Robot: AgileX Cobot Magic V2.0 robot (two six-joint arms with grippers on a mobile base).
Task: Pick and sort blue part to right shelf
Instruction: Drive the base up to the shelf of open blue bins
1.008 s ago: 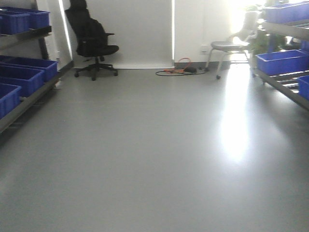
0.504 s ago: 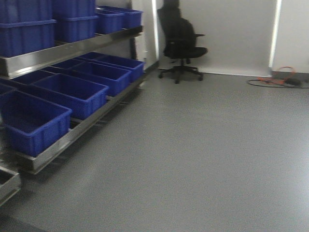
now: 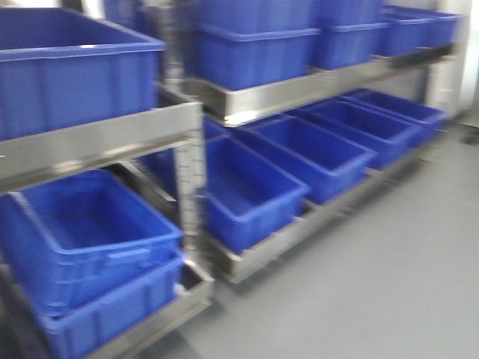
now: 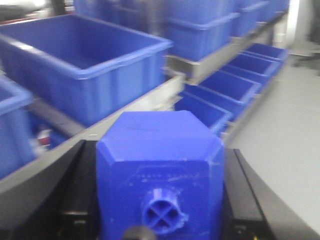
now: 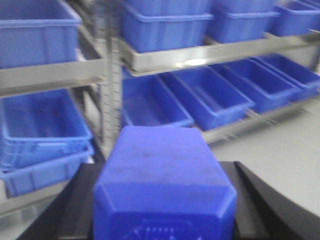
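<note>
The left gripper (image 4: 159, 212) is closed on a blue part (image 4: 160, 150), with dark fingers (image 4: 80, 195) against both its sides. The right gripper (image 5: 162, 217) clamps another blue part (image 5: 162, 165) the same way. Both parts are held in front of the steel rack (image 3: 299, 90) of blue bins (image 3: 247, 191), not touching it.

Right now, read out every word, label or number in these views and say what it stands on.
Nothing is legible.
Left blue part: faint embossed marks on its near face, too blurred to read.
Right blue part: faint marks on its near face, too blurred.
Rack upright: a row of marks or holes, blurred; no digits show.
</note>
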